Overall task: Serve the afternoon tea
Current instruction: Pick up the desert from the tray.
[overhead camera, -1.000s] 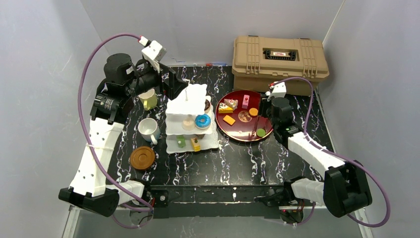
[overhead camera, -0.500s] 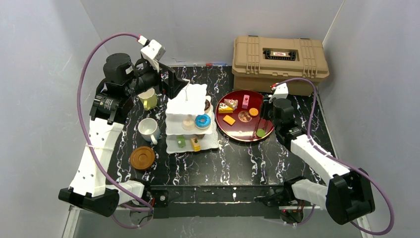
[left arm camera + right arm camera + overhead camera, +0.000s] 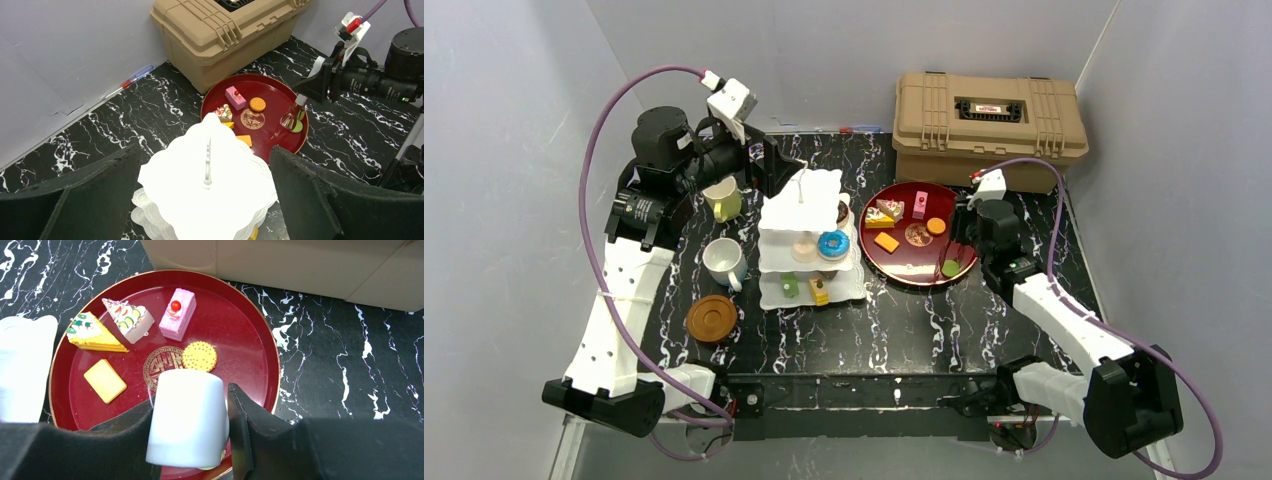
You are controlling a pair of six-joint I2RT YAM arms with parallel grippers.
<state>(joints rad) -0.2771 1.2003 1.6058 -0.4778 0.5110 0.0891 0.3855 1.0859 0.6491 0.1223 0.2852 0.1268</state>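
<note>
Black marbled table [image 3: 904, 330] carries a red tray [image 3: 252, 345] beside the white cake stand [image 3: 809, 240]. On the tray's right side, the right gripper [image 3: 191, 402] is half closed, both fingers pressed against the white handle of the tongs. The left gripper [image 3: 769, 168] hangs fully spread and empty behind the stand. Step in hand: pastry transfer. The next move likely requires lifting clear of the tray rim, then travelling to a tier with room.

Worktop [image 3: 904, 320]: from the cake stand [image 3: 809, 235], tray [image 3: 909, 262] at 3 o'clock, case [image 3: 989, 125] at 2, far mug [image 3: 722, 200] at 10, near mug [image 3: 723, 261] at 9, coaster [image 3: 711, 318] at 8.
</note>
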